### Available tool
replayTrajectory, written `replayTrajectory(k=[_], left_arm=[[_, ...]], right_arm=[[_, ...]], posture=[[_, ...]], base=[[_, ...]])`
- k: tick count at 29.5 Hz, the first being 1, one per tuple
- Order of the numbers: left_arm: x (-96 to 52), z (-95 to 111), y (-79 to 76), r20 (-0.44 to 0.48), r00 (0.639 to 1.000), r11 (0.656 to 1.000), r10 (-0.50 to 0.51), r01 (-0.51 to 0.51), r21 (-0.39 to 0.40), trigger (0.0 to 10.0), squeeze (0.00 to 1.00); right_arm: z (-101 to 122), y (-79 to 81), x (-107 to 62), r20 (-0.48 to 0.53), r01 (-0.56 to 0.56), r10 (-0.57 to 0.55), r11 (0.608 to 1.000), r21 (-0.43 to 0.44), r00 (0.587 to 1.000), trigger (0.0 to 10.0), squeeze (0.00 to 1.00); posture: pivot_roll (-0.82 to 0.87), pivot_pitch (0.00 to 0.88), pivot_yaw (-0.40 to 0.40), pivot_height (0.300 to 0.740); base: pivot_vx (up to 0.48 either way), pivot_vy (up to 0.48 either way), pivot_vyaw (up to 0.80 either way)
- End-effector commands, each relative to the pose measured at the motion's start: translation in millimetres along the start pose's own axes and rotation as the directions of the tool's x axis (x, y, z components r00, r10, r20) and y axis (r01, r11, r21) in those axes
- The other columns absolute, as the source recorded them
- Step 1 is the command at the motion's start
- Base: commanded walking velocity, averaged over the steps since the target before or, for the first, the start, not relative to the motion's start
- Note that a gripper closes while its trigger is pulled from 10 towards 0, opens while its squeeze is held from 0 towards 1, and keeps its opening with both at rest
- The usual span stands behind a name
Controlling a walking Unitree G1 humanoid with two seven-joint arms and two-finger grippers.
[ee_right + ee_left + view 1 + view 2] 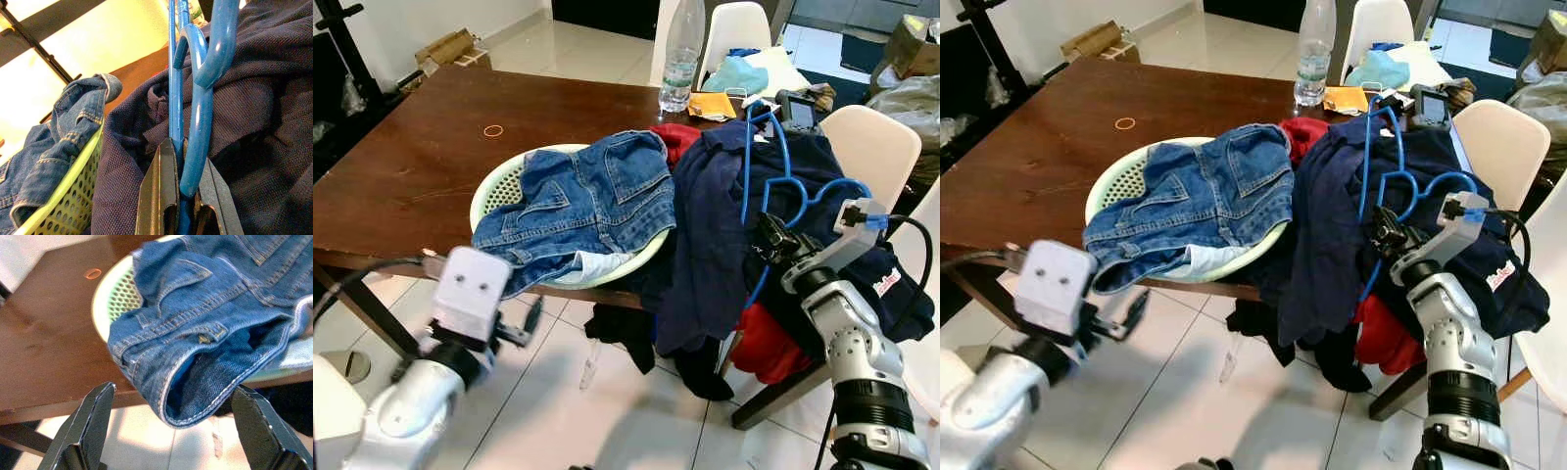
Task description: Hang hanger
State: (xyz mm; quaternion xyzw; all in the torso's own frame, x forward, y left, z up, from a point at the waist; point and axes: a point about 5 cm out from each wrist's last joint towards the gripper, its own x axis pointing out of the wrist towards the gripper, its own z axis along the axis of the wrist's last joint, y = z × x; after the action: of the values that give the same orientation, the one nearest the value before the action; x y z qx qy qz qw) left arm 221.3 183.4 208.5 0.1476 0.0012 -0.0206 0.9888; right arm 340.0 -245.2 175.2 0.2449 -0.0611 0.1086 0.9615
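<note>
A blue plastic hanger stands upright against a navy garment that is draped over the table's right end. My right gripper is shut on the hanger's lower bars, and its hook curves above the fingers. In the head views this gripper sits at the right, just below the hanger. My left gripper is open at the table's front edge, facing the hem of a pair of denim shorts that hangs over the rim of a green basket.
The brown table carries a water bottle and small items at its far edge. White chairs stand at the right. Red cloth and dark cloth hang toward the tiled floor. A black stand is at the far left.
</note>
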Motion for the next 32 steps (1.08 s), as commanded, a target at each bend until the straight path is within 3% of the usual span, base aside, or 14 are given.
replayTrajectory(k=[1,8,22,26,32], left_arm=[[5.8,1,20.5,0.015,0.995,0.994,0.100,-0.100,0.041,10.0,0.00],[9.0,11,33.3,0.066,0.983,0.984,0.171,-0.173,0.032,10.0,0.00],[8.8,18,27.0,0.095,0.983,0.987,0.158,-0.159,0.006,10.0,0.00],[9.2,16,39.9,0.082,0.965,0.969,0.249,-0.248,-0.022,10.0,0.00],[9.8,13,42.5,0.061,0.958,0.959,0.280,-0.276,-0.065,10.0,0.00]], right_arm=[[-5,-2.1,-1.6,-0.017,0.013,-0.012,1.000,0.023,1.000,10.0,0.00],[-4,-2.8,-2.0,-0.014,0.017,-0.017,1.000,0.026,1.000,10.0,0.00],[-2,-3.0,-2.2,-0.011,0.017,-0.017,0.999,0.031,1.000,10.0,0.00],[-1,-3.6,-1.4,-0.008,0.022,-0.022,0.999,0.035,1.000,10.0,0.00],[0,-4.1,-0.2,-0.009,0.023,-0.023,0.999,0.038,1.000,10.0,0.00]], posture=[[0.22,0.143,-0.020,0.740],[0.22,0.147,-0.021,0.740],[0.21,0.173,-0.017,0.740],[0.21,0.187,-0.018,0.740],[0.22,0.194,-0.022,0.740]], base=[[0.000,0.000,0.00],[0.000,0.000,0.00],[0.000,0.000,0.00],[0.000,0.000,0.00],[0.000,0.000,0.00]])
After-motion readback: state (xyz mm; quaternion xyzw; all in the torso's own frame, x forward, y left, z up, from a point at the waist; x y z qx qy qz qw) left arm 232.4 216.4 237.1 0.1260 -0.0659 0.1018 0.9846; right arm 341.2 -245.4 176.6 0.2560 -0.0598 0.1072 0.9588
